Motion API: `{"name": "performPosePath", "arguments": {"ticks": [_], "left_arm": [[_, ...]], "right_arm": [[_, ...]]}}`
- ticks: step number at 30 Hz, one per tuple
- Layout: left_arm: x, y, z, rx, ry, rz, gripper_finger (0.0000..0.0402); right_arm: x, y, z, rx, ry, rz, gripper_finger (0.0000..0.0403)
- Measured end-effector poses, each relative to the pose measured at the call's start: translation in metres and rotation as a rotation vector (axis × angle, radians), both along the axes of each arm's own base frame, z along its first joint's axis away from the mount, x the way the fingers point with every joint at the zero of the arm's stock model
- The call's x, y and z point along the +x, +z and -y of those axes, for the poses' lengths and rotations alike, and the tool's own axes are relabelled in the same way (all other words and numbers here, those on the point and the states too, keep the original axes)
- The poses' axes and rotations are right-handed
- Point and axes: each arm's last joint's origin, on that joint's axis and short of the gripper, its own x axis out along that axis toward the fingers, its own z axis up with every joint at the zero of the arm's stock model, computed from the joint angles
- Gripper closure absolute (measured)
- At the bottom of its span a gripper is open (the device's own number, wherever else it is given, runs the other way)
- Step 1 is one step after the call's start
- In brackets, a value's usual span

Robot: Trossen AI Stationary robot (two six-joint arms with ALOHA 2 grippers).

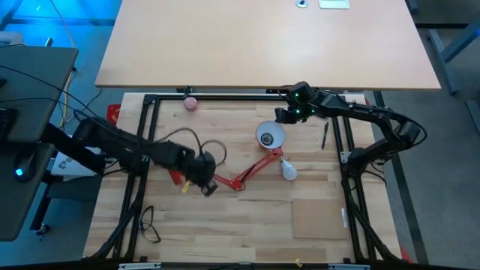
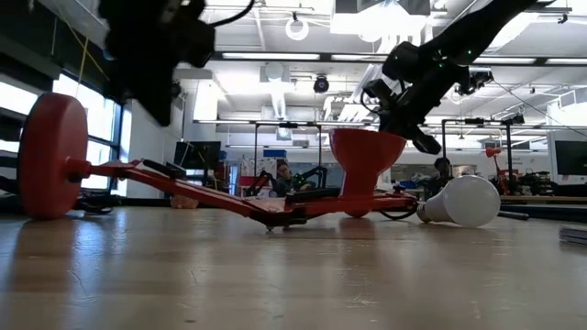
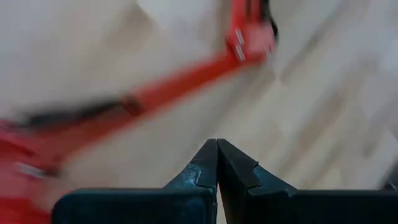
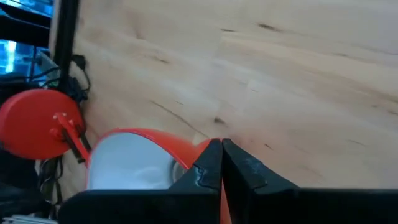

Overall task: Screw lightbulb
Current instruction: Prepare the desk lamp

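Observation:
The red desk lamp lies on the wooden table: round base (image 2: 53,156) on its edge, jointed arm (image 1: 251,171) along the table, shade (image 1: 270,136) opening upward, also in the right wrist view (image 4: 130,155). The white lightbulb (image 1: 289,170) lies on its side on the table beside the shade, also in the low view (image 2: 468,202). My left gripper (image 1: 208,187) is shut and empty, above the lamp arm (image 3: 180,81) near the base. My right gripper (image 1: 281,116) is shut, close over the shade's far rim (image 4: 221,149). My right gripper's shut fingertips (image 2: 424,142) stand right beside the shade's rim (image 2: 402,137), slanting down from the far right. I cannot tell whether they touch it.
A small pink ball (image 1: 190,103) lies at the far edge. Dark cables (image 1: 196,139) loop near the left arm, more at the near left (image 1: 150,221). A thin dark stick (image 1: 325,135) lies at the right. A slightly darker wood panel (image 1: 322,217) sits near right.

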Motion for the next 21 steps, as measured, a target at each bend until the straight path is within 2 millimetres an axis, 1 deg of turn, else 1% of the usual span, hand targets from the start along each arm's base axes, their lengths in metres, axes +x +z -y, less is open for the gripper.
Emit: {"name": "performPosePath", "arguments": {"ticks": [4, 7, 12, 15, 18, 21], "left_arm": [[-0.007, -0.012, 0.021, -0.081, -0.014, 0.000, 0.0401], [-0.014, -0.030, 0.028, -0.074, 0.011, -0.066, 0.0401], [-0.019, -0.059, 0.013, 0.013, 0.120, -0.130, 0.0402], [-0.021, -0.074, 0.002, 0.014, 0.149, -0.165, 0.0401], [-0.025, -0.082, -0.007, -0.009, 0.153, -0.196, 0.0402], [-0.027, -0.082, -0.014, 0.000, 0.139, -0.204, 0.0401]], "right_arm": [[0.001, 0.000, 0.001, 0.008, -0.018, 0.011, 0.0402], [0.002, 0.001, 0.002, 0.004, -0.028, 0.024, 0.0402], [0.003, 0.002, 0.002, 0.010, -0.037, 0.031, 0.0402], [0.003, 0.002, 0.002, 0.013, -0.034, 0.032, 0.0403], [0.004, 0.002, 0.000, 0.038, -0.029, 0.042, 0.0403], [0.007, 0.000, -0.007, 0.050, 0.001, 0.024, 0.0403]]}}
